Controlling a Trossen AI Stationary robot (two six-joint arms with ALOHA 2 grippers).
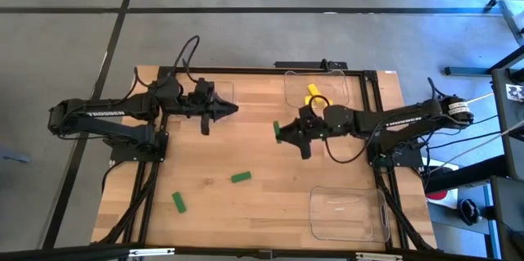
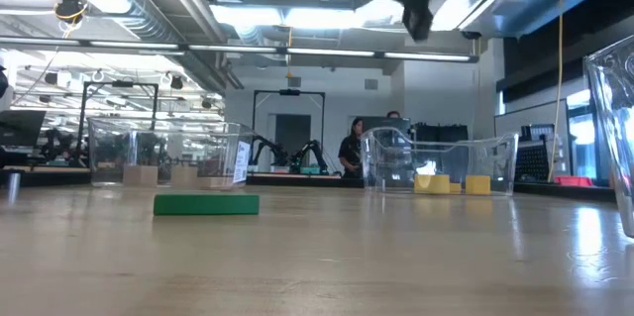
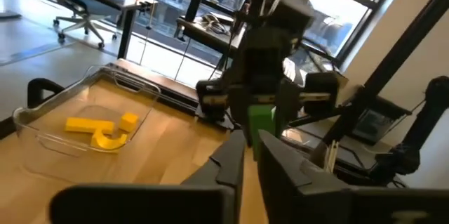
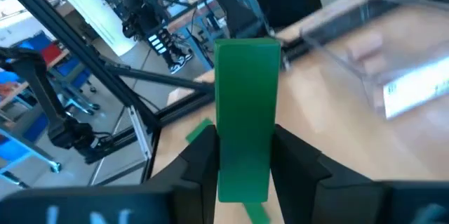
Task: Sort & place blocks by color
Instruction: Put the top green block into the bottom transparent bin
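My right gripper (image 1: 282,132) hovers over the table's middle, shut on a green bar block (image 4: 245,112), which also shows in the left wrist view (image 3: 261,120). My left gripper (image 1: 232,110) waits shut, touching nothing, at the far left beside a clear tray (image 1: 221,89). Two more green blocks lie flat on the table (image 1: 240,177) (image 1: 178,203); the low view shows one (image 2: 206,204). Yellow blocks (image 1: 315,94) lie in the far clear tray (image 1: 344,85). Tan blocks (image 2: 139,172) sit in the left far tray. My right gripper pinches the green bar between its two fingers (image 4: 200,164), holding it by its lower half (image 4: 242,161). The fingers reach in from the table's right and point across the bar. Its free end (image 4: 247,55) sticks out to one side of the fingers. The bar is lifted clear of the table.
A third clear tray (image 1: 348,212) stands at the near right corner. A dark frame (image 1: 327,68) runs along the table's far edge. Bare wood lies between the two arms and toward the near edge around the loose green blocks. A person (image 2: 353,148) stands far back in the room.
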